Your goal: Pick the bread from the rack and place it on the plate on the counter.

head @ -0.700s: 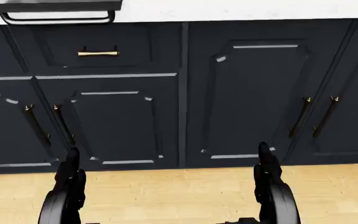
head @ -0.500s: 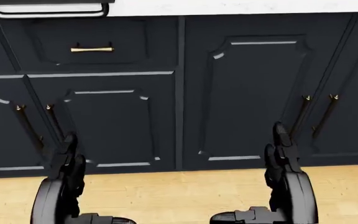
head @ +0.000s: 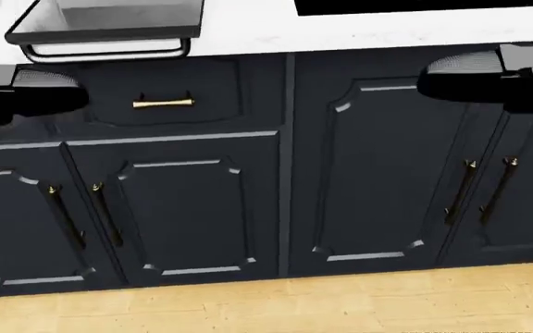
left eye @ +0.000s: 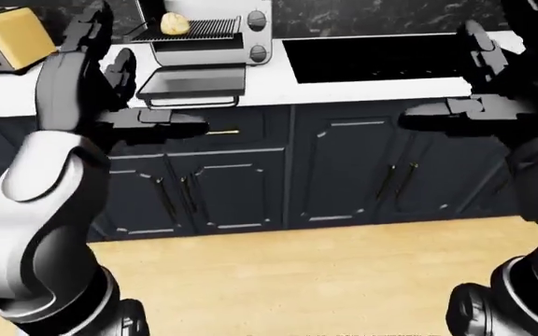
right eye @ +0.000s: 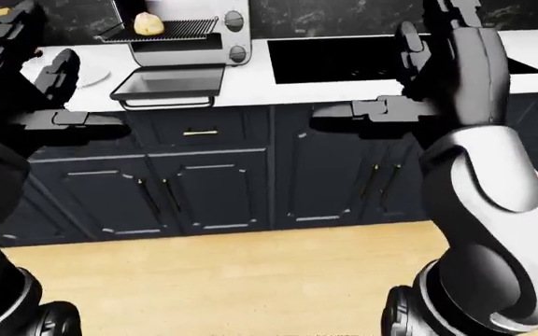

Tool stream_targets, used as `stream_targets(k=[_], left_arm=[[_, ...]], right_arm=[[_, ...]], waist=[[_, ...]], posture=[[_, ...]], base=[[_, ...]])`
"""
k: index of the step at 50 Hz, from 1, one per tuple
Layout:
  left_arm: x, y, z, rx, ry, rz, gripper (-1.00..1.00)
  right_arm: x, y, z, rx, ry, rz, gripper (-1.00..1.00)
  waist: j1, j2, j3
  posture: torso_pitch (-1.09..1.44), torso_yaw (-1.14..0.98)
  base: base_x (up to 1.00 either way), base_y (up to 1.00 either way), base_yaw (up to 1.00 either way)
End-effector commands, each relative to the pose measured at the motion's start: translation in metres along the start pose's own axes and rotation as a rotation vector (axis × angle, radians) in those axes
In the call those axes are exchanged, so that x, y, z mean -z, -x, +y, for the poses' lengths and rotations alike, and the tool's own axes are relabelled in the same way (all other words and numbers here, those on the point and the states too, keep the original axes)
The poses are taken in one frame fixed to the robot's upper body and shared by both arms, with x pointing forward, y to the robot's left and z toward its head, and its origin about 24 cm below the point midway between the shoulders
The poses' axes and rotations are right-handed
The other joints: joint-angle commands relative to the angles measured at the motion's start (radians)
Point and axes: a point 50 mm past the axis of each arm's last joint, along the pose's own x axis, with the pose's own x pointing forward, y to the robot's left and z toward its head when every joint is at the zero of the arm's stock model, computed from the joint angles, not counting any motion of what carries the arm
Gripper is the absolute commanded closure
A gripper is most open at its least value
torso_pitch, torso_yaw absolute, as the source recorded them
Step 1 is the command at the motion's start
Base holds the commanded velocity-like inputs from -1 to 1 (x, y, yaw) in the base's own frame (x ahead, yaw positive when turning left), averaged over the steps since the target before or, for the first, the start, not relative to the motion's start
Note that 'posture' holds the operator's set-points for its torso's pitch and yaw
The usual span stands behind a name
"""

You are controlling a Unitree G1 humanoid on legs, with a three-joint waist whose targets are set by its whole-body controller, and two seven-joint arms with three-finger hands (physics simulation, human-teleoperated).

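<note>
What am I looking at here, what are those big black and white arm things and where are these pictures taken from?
It is a simulated humanoid robot in a kitchen. All three pictures come from cameras on its head: two eye views looking ahead, one head view tilted down at the dark cabinets. The raised shapes are its own arms; the left hand and right hand are open and hold nothing. On the white counter stands a toaster oven with its door folded down and a bread roll on its rack. A black cooktop lies to the right in that view.

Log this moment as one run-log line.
phase: approach | bread: on toaster oven rack | left hand: open, raised, empty | right hand: open, raised, empty
</note>
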Motion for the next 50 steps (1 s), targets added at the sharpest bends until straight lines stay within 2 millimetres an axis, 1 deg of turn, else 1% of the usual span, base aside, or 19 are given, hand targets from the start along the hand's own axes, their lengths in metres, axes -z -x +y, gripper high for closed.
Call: stream_targets(k=[1,3,4,5,6,12,16,17,18,21,26,27,28,29,31,41,45,47,50], left_arm=[[-0.018,-0.014,0.000,-0.016,0.006,-0.061,-1.00],[-0.027,-0.024,0.001,-0.029,-0.005,-0.063,-1.00],[-0.030,-0.027,0.000,-0.023,-0.007,-0.066,-1.00],[-0.033,-0.030,-0.001,-0.029,-0.005,-0.075,-1.00],[-0.037,-0.032,0.001,-0.038,-0.004,-0.079,-1.00],[-0.051,-0.019,0.016,-0.062,-0.006,-0.097,-1.00],[-0.057,-0.014,0.021,-0.061,-0.023,-0.108,-1.00],[-0.057,-0.015,0.021,-0.063,-0.019,-0.110,-1.00],[-0.056,-0.016,0.019,-0.062,-0.025,-0.110,-1.00],[-0.058,-0.016,0.020,-0.066,-0.014,-0.112,-1.00],[-0.054,-0.020,0.017,-0.074,-0.020,-0.117,-1.00],[-0.054,-0.020,0.017,-0.073,-0.020,-0.117,-1.00],[-0.054,-0.019,0.017,-0.070,-0.021,-0.116,-1.00],[-0.054,-0.020,0.017,-0.071,-0.021,-0.115,-1.00],[-0.053,-0.023,0.017,-0.075,-0.020,-0.113,-1.00],[-0.057,-0.020,0.017,-0.074,-0.020,-0.117,-1.00],[-0.051,-0.019,0.018,-0.079,-0.023,-0.106,-1.00],[-0.053,-0.017,0.019,-0.080,-0.024,-0.108,-1.00],[-0.056,-0.016,0.020,-0.079,-0.029,-0.113,-1.00]], right_arm=[[-0.018,-0.007,0.001,-0.027,-0.011,-0.082,-1.00],[-0.024,-0.016,0.000,-0.029,-0.007,-0.092,-1.00],[-0.026,-0.019,0.001,-0.031,-0.007,-0.093,-1.00],[-0.027,-0.021,0.001,-0.035,-0.001,-0.094,-1.00],[-0.031,-0.023,0.000,-0.035,0.000,-0.099,-1.00],[-0.041,-0.024,0.000,-0.047,0.002,-0.108,-1.00],[-0.043,-0.026,0.002,-0.061,0.014,-0.105,-1.00],[-0.043,-0.027,0.002,-0.064,0.015,-0.103,-1.00],[-0.043,-0.029,0.002,-0.067,0.022,-0.101,-1.00],[-0.048,-0.032,0.003,-0.069,0.018,-0.108,-1.00],[-0.048,-0.031,0.003,-0.068,0.016,-0.107,-1.00],[-0.047,-0.031,0.004,-0.069,0.014,-0.105,-1.00],[-0.048,-0.031,0.004,-0.069,0.013,-0.107,-1.00],[-0.047,-0.031,0.004,-0.068,0.009,-0.106,-1.00],[-0.047,-0.032,0.006,-0.072,0.005,-0.107,-1.00],[-0.049,-0.029,0.006,-0.076,-0.017,-0.115,-1.00],[-0.047,-0.028,0.007,-0.081,-0.001,-0.106,-1.00],[-0.047,-0.030,0.008,-0.081,-0.005,-0.107,-1.00],[-0.047,-0.028,0.009,-0.087,-0.004,-0.108,-1.00]], waist=[[-0.004,0.002,-0.004],[-0.007,0.054,-0.019],[-0.004,0.106,-0.033],[-0.001,0.049,-0.012],[-0.006,0.052,-0.003],[0.004,-0.008,0.009],[0.010,-0.076,0.006],[0.001,-0.048,0.004],[0.012,-0.070,-0.003],[0.013,-0.072,-0.019],[0.001,0.004,0.003],[-0.002,0.040,-0.008],[0.001,0.098,-0.024],[0.003,0.066,-0.021],[0.009,0.057,0.003],[0.017,-0.041,0.008],[0.004,-0.048,0.013],[0.001,-0.025,0.016],[0.003,-0.054,-0.003]], posture=[[0.00,0.00],[0.00,0.00],[0.00,0.00],[0.00,0.00],[0.00,0.00],[0.00,0.00],[0.00,0.00],[0.00,0.00],[0.00,0.00],[0.00,0.00],[0.00,0.00],[0.00,0.00],[0.00,0.00],[0.00,0.00],[0.00,0.00],[0.00,0.00],[0.00,0.00],[0.00,0.00],[0.00,0.00]], base=[[0.11,0.46,0.00],[0.13,0.50,0.00],[0.15,0.55,0.00],[0.15,0.59,0.00],[0.15,0.59,0.00],[0.16,0.58,0.00],[0.16,0.58,0.00],[0.16,0.59,0.00],[0.16,0.58,0.00],[0.16,0.58,0.00],[0.16,0.58,0.00],[0.16,0.59,0.00],[0.16,0.59,0.00],[0.16,0.58,0.00],[0.17,0.58,0.00],[0.20,0.55,0.00],[0.49,0.30,0.00],[0.49,0.30,0.00],[0.49,0.30,0.00]])
